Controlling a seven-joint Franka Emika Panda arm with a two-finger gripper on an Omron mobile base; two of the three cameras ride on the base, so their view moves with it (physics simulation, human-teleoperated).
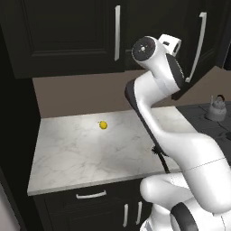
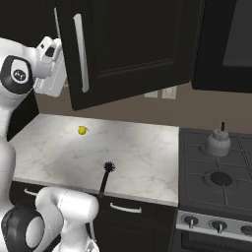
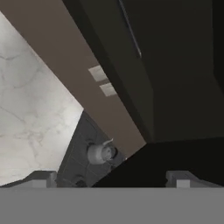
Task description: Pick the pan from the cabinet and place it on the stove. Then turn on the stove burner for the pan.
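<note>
Right base view shows my gripper [image 3: 111, 178] spread empty by the ajar cabinet [image 2: 133, 47]; stove [image 2: 216, 172] lacks pan

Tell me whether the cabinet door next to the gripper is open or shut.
Open: in the right base view the cabinet door stands swung out over the counter, its handle edge forward, beside the gripper.
</note>
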